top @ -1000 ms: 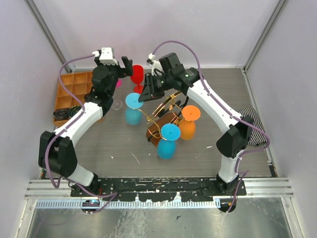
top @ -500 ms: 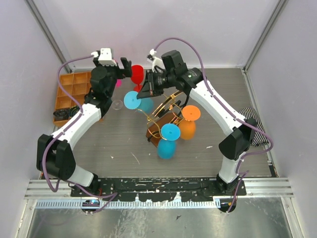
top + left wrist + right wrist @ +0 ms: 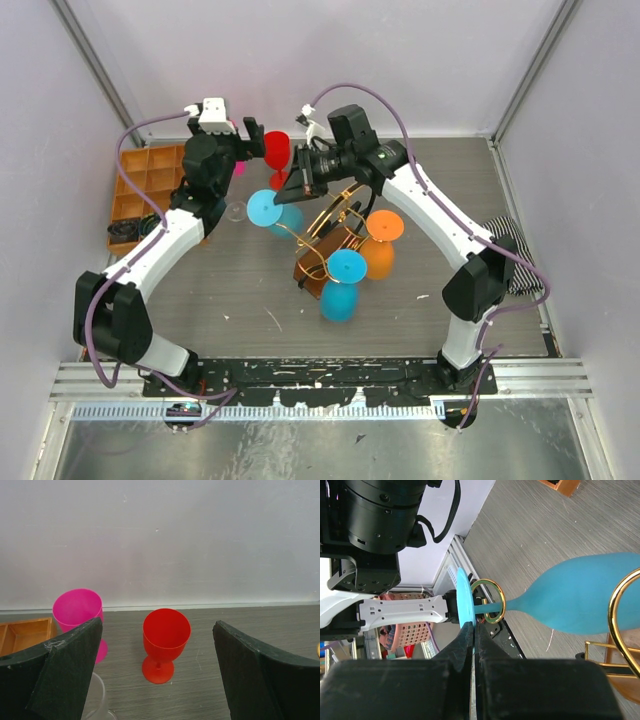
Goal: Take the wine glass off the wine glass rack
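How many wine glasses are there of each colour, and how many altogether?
Blue glass: 2
Orange glass: 1
Red glass: 1
Pink glass: 1
Clear glass: 1
Total: 6

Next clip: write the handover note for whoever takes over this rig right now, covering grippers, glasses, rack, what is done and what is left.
Right gripper: shut on the foot of the blue wine glass.
Left gripper: open, empty, facing the red glass standing at the back.
Wine glass rack: mid-table; the held glass's stem sits in its gold loop, so it is not off yet.
Done: the grasp.
Left: slide the glass out of the loop.
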Available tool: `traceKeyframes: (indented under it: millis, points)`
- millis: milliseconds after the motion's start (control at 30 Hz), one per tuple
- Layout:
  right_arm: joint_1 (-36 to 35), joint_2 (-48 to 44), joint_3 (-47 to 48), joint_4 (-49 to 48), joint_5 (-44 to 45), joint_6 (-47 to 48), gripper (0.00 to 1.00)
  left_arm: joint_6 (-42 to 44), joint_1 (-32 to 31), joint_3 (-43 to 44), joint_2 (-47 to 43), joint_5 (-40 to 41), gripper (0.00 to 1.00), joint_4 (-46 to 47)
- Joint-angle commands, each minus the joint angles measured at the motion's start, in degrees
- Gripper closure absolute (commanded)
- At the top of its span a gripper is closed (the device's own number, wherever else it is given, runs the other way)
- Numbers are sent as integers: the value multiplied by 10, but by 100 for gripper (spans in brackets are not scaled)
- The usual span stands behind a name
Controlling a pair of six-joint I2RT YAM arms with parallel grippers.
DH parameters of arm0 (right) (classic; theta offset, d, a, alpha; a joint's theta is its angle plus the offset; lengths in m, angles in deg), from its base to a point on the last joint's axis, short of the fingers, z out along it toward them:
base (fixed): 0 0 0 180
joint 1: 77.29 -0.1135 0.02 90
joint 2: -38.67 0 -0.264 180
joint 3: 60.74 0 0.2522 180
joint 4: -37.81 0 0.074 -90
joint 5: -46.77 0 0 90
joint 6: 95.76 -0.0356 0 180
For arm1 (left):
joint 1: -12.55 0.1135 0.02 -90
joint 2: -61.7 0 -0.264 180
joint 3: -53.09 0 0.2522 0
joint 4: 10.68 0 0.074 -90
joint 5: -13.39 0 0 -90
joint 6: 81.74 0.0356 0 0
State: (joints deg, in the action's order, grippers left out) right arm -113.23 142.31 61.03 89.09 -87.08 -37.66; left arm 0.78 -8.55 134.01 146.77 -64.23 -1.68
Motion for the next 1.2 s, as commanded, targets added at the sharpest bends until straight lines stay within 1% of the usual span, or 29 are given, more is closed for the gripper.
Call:
traceKeyframes:
  millis: [0, 133, 300, 433, 533, 733, 833, 933, 1033, 1167]
  points:
    - [-6, 3, 28, -37, -11, -16, 99, 12, -1, -7, -24, 7, 2, 5]
    - [-2, 12, 44, -48, -1, -26, 99, 15, -1, -9, -28, 6, 2, 3]
    - [-6, 32, 57, -71, -28, -42, 100, 18, -1, -10, -31, 10, 2, 4]
    - [-17, 31, 58, -65, -38, -38, 99, 19, -1, -10, -29, 14, 2, 6]
    - [-19, 12, 44, -33, -37, -17, 99, 14, -1, -9, -29, 24, 2, -2]
    - [-14, -61, -13, -3, -25, 6, 99, 10, 1, -2, -31, 35, 2, -23]
    - [7, -86, -27, 28, -9, 24, 99, 10, 1, -4, -32, 37, 2, -25]
    - [37, -107, -42, 29, -7, 31, 99, 10, 1, -8, -34, 39, 2, -27]
    - [57, -115, -34, 27, 1, 46, 99, 11, 2, -12, -39, 41, 2, -29]
    - [62, -107, 1, 27, 14, 74, 99, 11, 4, -17, -47, 43, 2, -33]
